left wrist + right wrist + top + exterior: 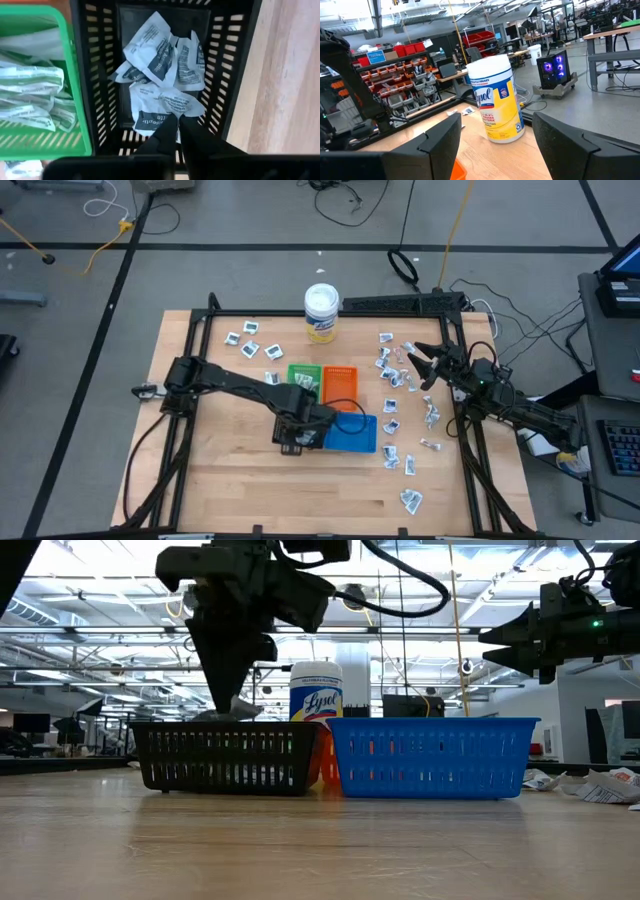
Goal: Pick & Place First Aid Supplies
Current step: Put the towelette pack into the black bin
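My left gripper (296, 432) points straight down over the black tray (283, 446), shut on a white-grey packet (159, 107) with dark print. In the low view the gripper (232, 708) has the packet (246, 707) just above the tray's rim (225, 728). Three more packets (157, 52) lie crumpled on the black tray's floor. The green tray (75, 75) beside it holds several packets (30, 95). Loose packets (398, 370) lie on the table's right side. My right gripper (422, 366) hangs open and level above them, holding nothing. My left gripper pinches the packet's near edge (170, 119) between its two fingers, coming from above and pointing down. The packet spreads out below the fingertips inside the black tray's opening, above the packets lying there. Whether it touches them, I cannot tell.
The orange tray (340, 383) and the blue tray (352, 438) stand beside the green and black ones at the table's middle. A white-lidded, yellow-labelled tub (321, 310) stands at the far edge. More packets (250, 340) lie at the far left and near right (410, 500).
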{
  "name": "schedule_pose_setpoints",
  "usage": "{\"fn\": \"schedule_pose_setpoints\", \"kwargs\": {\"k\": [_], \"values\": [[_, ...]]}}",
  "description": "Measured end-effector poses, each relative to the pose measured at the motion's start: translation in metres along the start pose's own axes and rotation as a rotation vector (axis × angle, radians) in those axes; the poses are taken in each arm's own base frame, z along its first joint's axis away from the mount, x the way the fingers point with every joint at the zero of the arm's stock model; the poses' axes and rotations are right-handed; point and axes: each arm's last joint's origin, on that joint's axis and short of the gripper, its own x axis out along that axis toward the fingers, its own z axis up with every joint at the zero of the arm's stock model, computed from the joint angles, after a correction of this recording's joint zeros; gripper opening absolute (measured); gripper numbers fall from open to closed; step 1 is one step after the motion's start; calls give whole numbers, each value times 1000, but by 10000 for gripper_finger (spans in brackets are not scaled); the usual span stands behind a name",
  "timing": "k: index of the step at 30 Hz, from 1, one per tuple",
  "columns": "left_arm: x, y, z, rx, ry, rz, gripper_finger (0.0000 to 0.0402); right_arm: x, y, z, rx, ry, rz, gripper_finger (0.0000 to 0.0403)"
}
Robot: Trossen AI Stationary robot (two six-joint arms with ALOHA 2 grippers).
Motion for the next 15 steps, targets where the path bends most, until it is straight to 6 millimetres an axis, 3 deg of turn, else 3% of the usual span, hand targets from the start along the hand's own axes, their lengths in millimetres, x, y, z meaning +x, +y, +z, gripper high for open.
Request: {"fn": "schedule_pose_setpoints", "kwargs": {"k": [9, 15], "values": [[0, 3, 0, 25, -1, 28, 168, 0, 0, 0, 0, 0, 0, 243], [-15, 18, -5, -64, -16, -17, 217, 0, 0, 0, 0, 0, 0, 242]]}}
